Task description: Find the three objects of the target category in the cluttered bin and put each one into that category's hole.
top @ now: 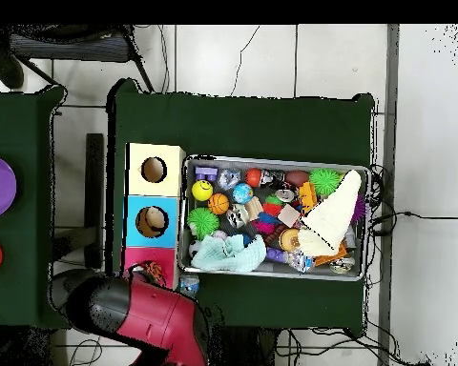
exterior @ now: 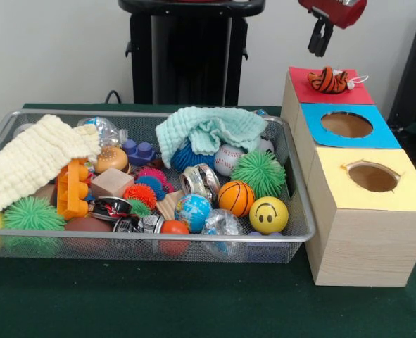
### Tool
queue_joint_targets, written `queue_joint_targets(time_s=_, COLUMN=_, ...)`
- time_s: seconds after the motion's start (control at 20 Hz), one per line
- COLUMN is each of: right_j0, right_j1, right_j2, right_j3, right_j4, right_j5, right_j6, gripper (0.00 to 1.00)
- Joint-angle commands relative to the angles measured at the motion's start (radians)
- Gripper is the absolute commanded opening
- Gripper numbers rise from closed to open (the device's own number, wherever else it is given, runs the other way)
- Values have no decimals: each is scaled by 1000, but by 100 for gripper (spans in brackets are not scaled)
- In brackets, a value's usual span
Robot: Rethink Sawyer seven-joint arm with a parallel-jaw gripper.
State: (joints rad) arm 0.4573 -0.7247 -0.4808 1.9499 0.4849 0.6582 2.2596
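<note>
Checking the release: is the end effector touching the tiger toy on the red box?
Apart. The front view shows the end effector above the tiger toy, with bare wall between them.

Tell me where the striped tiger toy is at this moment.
In the front view, the tiger toy lies on the red top of the far box, at the upper right, behind the blue box.

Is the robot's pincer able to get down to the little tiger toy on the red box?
Probably yes. The pincer hangs just above the tiger toy, which sits on the red-topped box with nothing between them or over it.
</note>
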Motion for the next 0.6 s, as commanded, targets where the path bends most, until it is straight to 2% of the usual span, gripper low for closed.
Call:
queue_joint_targets(time_s=0.05, right_j0=-18, right_j1=49, right_j2=123, right_j3=67, right_j4=93, right_j5=-163, right_j6=266, gripper=0)
queue_joint_targets(time_s=0.2, right_j0=-3, right_j1=64, right_j2=142, right_j3=82, right_j4=124, right_j5=-190, right_j6=283, gripper=0)
queue_joint_targets(time_s=0.6, right_j0=36, right_j1=66, right_j2=113, right_j3=64, right_j4=146, right_j5=-138, right_j6=303, gripper=0)
